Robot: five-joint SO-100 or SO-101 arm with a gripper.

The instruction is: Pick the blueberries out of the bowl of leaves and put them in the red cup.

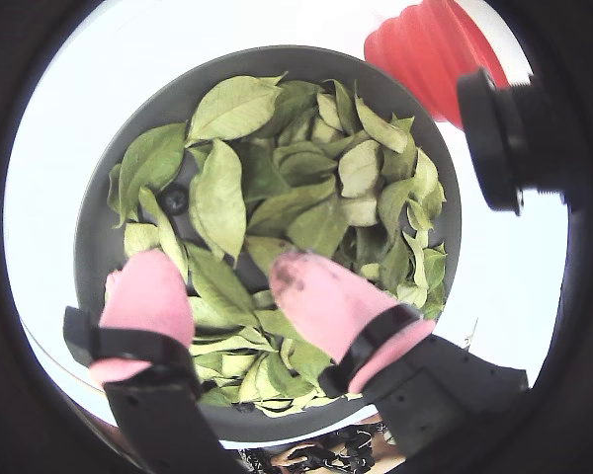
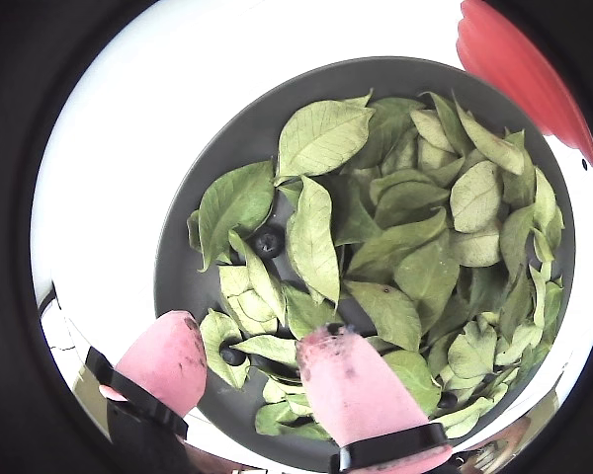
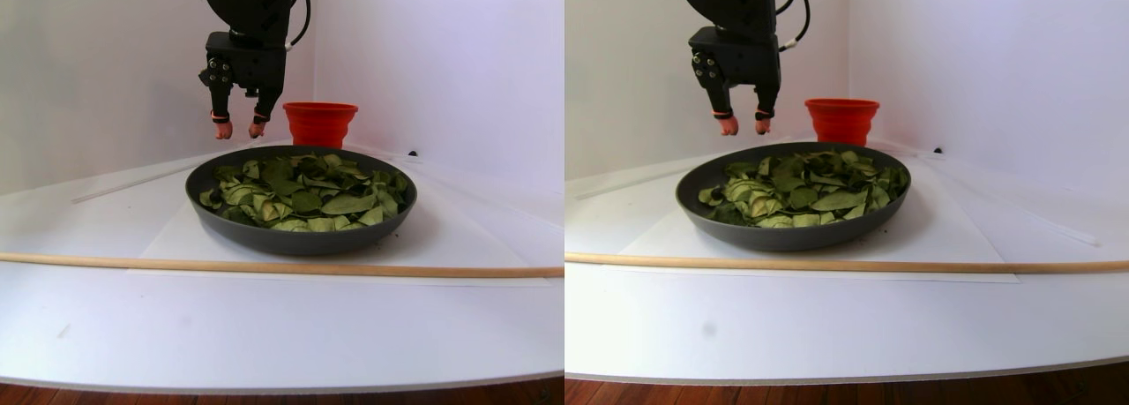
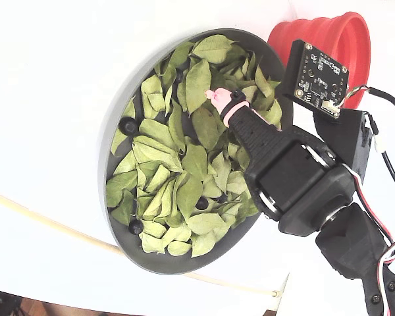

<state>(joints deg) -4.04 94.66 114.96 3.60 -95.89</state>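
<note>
The dark grey bowl (image 1: 91, 259) (image 2: 239, 126) (image 3: 300, 236) (image 4: 159, 264) is full of light green leaves (image 1: 277, 188) (image 2: 405, 227) (image 4: 184, 145). Blueberries show among them: one near the left rim (image 1: 174, 197), one mid-left (image 2: 268, 241), another low down (image 2: 230, 355), and three from above (image 4: 128, 125) (image 4: 136, 227) (image 4: 201, 203). My gripper (image 1: 222, 272) (image 2: 249, 336) (image 3: 238, 130) hangs nearly closed and empty above the leaves, near the bowl's edge. One pink fingertip (image 4: 217, 97) shows in the fixed view. The red cup (image 1: 430, 49) (image 2: 514, 59) (image 3: 320, 123) (image 4: 336, 46) stands just outside the bowl.
A thin wooden rod (image 3: 265, 266) (image 4: 46, 224) lies across the white table in front of the bowl. A camera board (image 4: 316, 69) (image 1: 494, 138) sticks out of the wrist towards the cup. White walls close in behind the bowl.
</note>
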